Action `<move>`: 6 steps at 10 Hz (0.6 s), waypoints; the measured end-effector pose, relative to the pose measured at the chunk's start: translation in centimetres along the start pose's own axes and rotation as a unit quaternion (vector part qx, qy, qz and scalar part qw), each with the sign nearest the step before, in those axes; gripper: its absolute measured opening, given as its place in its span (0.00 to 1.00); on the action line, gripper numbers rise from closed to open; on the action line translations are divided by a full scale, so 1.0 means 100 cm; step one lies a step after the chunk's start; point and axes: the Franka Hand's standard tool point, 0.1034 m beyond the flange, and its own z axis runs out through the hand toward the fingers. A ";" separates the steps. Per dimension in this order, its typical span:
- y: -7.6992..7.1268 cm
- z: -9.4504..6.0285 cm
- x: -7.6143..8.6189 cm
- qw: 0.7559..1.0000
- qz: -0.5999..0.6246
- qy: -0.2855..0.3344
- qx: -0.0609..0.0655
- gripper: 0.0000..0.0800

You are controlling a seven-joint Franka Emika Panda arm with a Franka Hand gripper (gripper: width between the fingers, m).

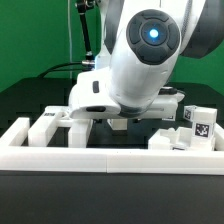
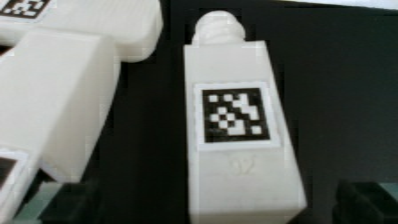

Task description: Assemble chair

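Observation:
The chair is in loose white pieces on the black table. In the wrist view a white square bar (image 2: 235,120) with a black-and-white tag and a ribbed peg at one end (image 2: 217,28) lies between my fingers (image 2: 64,204). My gripper (image 2: 215,206) is open, with a dark gap on each side of the bar. A larger white piece (image 2: 63,100) lies beside it. In the exterior view the gripper (image 1: 118,122) is low over the table behind the rail, and the arm hides all but the end of the bar.
A long low white border rail (image 1: 110,156) runs across the front. White blocky pieces (image 1: 50,126) sit at the exterior view's left. Tagged pieces (image 1: 196,124) sit at its right. A green backdrop stands behind.

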 end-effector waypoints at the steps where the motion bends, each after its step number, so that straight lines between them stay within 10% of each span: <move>1: 0.000 0.001 0.000 1.000 0.000 0.000 0.000 0.81; 6: -0.001 0.003 0.000 1.000 -0.001 -0.002 0.000 0.36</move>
